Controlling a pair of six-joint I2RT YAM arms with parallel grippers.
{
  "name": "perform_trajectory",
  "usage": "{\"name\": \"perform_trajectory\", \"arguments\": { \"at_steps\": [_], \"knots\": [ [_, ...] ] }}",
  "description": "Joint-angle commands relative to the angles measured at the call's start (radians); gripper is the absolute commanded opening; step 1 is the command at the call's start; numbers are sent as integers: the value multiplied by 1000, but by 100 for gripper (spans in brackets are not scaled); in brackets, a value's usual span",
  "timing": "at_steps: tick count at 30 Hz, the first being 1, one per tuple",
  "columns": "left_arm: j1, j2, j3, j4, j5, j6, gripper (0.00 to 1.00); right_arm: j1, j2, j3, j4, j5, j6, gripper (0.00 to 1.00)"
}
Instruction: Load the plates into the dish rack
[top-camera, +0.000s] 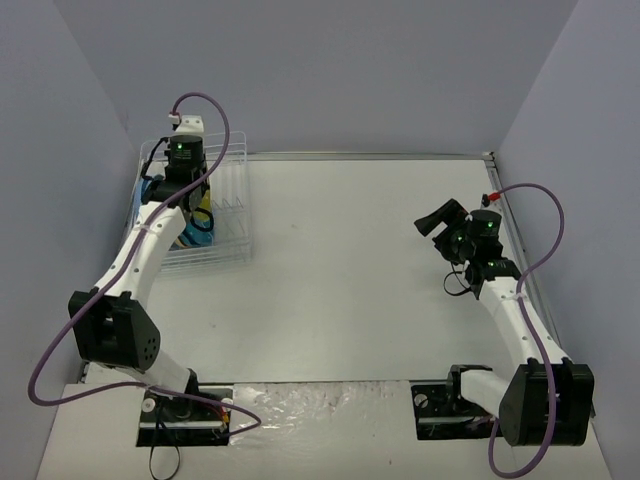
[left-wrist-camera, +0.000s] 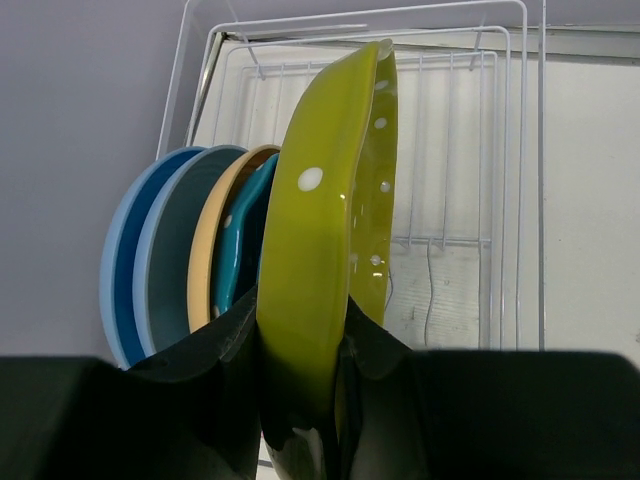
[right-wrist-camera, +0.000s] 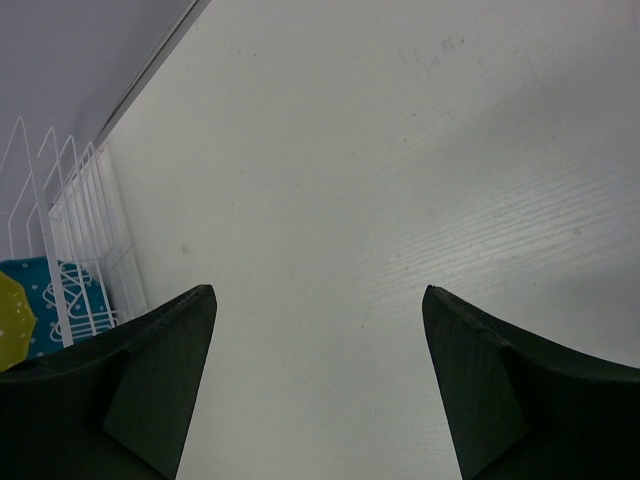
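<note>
Left pincer (left-wrist-camera: 305, 322) is clenched on the lime green plate (left-wrist-camera: 322, 220), fingers pinching the lower rim from both faces. The plate stands on edge, near upright and leaning slightly right at the top, with white dots on both faces.

It is inside the dish rack (left-wrist-camera: 520, 150), at the right end of the stack. Can't tell whether its bottom edge sits in a slot, because the fingers hide it.

Row in the rack, left to right in the left wrist view, all on edge:
- two light blue plates (left-wrist-camera: 125, 270)
- orange-yellow plate (left-wrist-camera: 204, 270)
- teal dotted plate (left-wrist-camera: 240, 235)
- lime one just beside the teal, close; can't confirm contact

Only one teal plate is clearly separable there.

In the top view the rack (top-camera: 228, 215) sits at the far left of the bench (top-camera: 350, 280), against the left wall. The left arm reaches over it and covers most of the plates.

Right pincer (right-wrist-camera: 316, 291) is released, jaws wide apart with nothing between them. It hovers over bare bench (right-wrist-camera: 400, 150) on the right side (top-camera: 437, 222), well apart from the rack. Its camera catches the rack wires (right-wrist-camera: 80, 230) at far left, with teal dotted surface behind them.
</note>
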Motion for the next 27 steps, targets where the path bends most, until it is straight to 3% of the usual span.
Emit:
{"name": "perform_trajectory", "arguments": {
  "at_steps": [1, 27],
  "knots": [
    [6, -27, 24, 208, -66, 22, 0, 6, -14, 1, 67, -1, -3, 81],
    [6, 58, -34, 229, -91, 34, 0, 6, -14, -11, 78, -6, 5, 81]
  ]
}}
